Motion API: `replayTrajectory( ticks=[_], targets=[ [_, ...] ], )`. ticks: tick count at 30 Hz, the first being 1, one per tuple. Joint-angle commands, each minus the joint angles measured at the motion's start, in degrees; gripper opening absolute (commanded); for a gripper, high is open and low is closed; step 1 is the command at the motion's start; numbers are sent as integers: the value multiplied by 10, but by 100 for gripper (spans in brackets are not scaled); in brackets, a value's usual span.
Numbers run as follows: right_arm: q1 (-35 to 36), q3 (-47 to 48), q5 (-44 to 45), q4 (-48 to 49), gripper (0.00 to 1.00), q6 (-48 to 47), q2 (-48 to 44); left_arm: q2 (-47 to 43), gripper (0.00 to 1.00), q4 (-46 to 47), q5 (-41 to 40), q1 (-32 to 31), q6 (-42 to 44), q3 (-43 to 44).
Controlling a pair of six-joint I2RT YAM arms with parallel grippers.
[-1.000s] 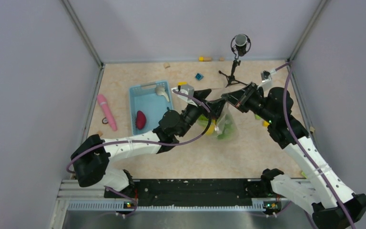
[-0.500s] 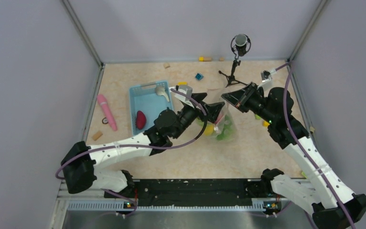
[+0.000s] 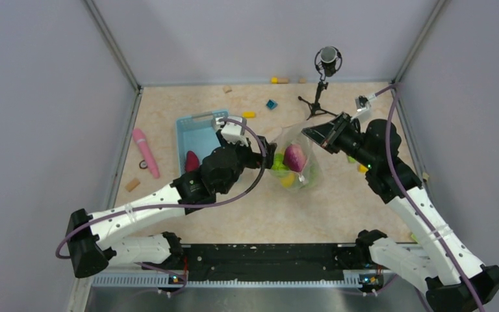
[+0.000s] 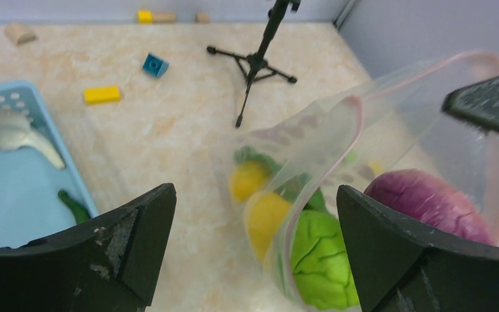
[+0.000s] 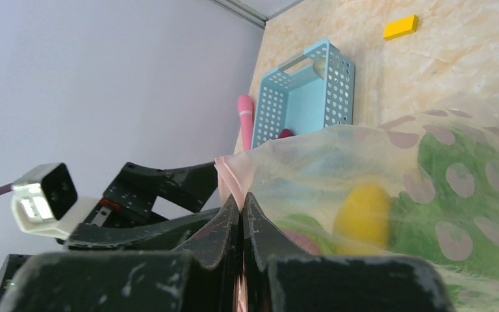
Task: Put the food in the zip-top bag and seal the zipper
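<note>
Zip-top bag (image 3: 302, 172): thin, limp, slippery film, weighted by food (image 4: 318, 253); best taken by the stiffer zipper (image 5: 230, 175), which is pinched between the right fingers (image 5: 221, 240); left fingers (image 4: 123, 240) are held wide, empty.

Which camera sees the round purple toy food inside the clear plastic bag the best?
The left wrist view. There the round purple toy food is close and sharp at the lower right, inside the clear plastic bag. The top external view shows it small, from above. The right wrist view gives only a blurry pinkish hint of it.

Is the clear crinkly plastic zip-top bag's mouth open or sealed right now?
Open: its pink-red zipper strip gapes in a loop, the right gripper pinching one rim.
</note>
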Motion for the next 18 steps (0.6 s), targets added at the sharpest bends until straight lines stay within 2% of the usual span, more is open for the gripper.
replayTrajectory(
  ticks=[1,5,6,9,14,15,18],
  targets=[
    [-4,38,-14,36,0,-10,7,-8,98,-121,12,1,-51,20],
    [-6,43,-27,39,0,-12,21,-11,87,-104,41,1,-71,-8],
    [-6,43,-31,39,0,-14,24,-7,80,-102,38,2,-73,-9],
    [-7,42,-34,36,0,-20,28,17,43,-102,13,2,-79,4],
    [-19,55,-16,-9,0,-54,32,62,3,-110,6,3,-76,44],
    [-22,60,-7,-21,0,-65,36,67,0,-116,6,3,-76,54],
    [-29,82,23,-57,0,-105,51,64,0,-111,15,3,-64,60]
  ],
)
